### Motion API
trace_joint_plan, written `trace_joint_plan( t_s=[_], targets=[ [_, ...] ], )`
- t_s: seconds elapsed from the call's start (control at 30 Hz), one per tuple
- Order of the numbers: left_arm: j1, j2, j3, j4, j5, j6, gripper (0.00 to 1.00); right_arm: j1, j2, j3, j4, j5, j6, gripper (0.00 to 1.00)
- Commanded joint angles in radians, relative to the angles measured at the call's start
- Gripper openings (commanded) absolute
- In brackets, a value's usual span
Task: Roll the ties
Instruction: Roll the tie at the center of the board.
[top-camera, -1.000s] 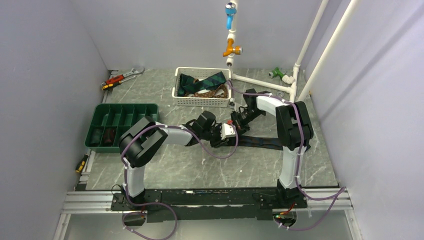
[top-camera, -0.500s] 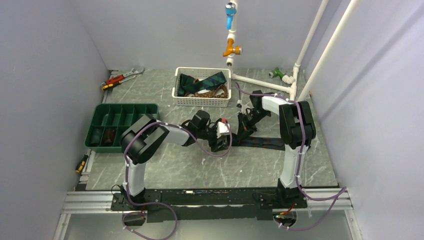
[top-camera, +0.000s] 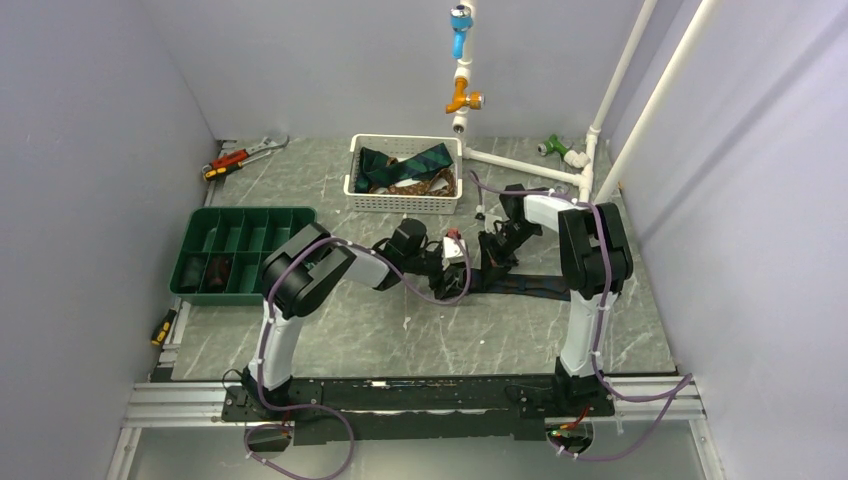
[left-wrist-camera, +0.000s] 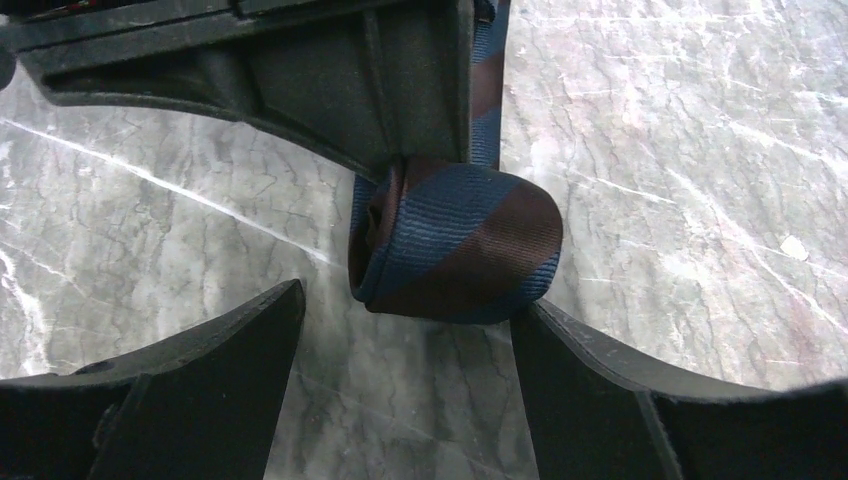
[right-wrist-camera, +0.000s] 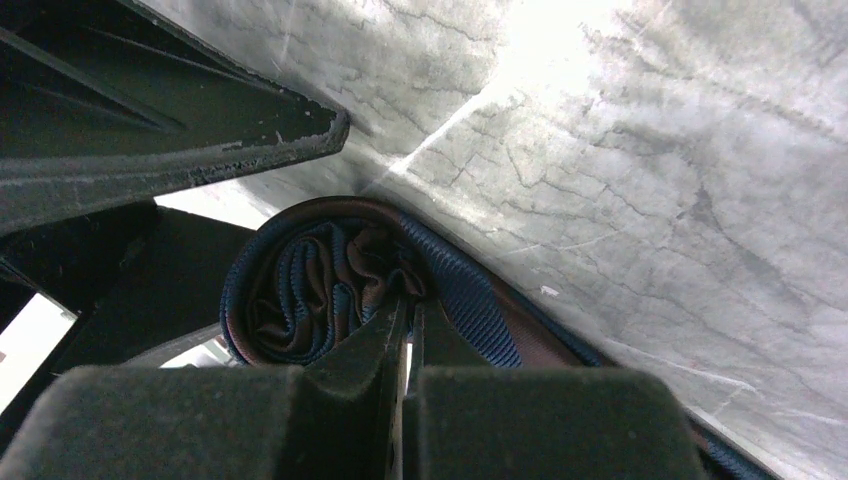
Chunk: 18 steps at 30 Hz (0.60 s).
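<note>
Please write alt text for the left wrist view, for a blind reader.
A navy and brown striped tie, rolled into a coil, lies on the grey marbled table. The left gripper stands open, one dark finger on either side of it; the right gripper meets it from the top.

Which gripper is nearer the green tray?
Left. The left gripper is right of the tray, near mid-table, open around a rolled tie; the right gripper, shut on that tie, lies farther right.

A lab test booth (mocked-up workshop corner): plain grey walls (top-camera: 100, 150), white pipework (top-camera: 620, 90) with valves (top-camera: 463, 100), a wrench (top-camera: 245, 155).
</note>
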Motion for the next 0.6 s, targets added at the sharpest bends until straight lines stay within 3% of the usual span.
trace_joint_plan(
  t_s=[0.0,0.17,0.37,0.47,0.57],
  targets=[
    [-0.035,-0.003,-0.037,0.023,0.031,0.045,0.81,0.034,0.104,0.010,0.133,0.188,-0.030,0.00],
    [-0.043,-0.008,-0.038,0.003,0.016,0.130,0.81,0.043,0.126,0.034,0.119,0.180,-0.043,0.00],
    [-0.059,0.053,0.052,-0.034,-0.031,0.115,0.79,0.053,0.120,0.037,0.132,0.131,-0.040,0.00],
    [-0.062,0.069,0.078,-0.125,-0.072,0.135,0.68,0.063,0.115,0.052,0.137,0.078,-0.037,0.00],
    [-0.049,0.032,0.031,-0.219,-0.089,0.191,0.47,0.074,0.104,0.080,0.130,0.018,-0.042,0.00]
  ],
)
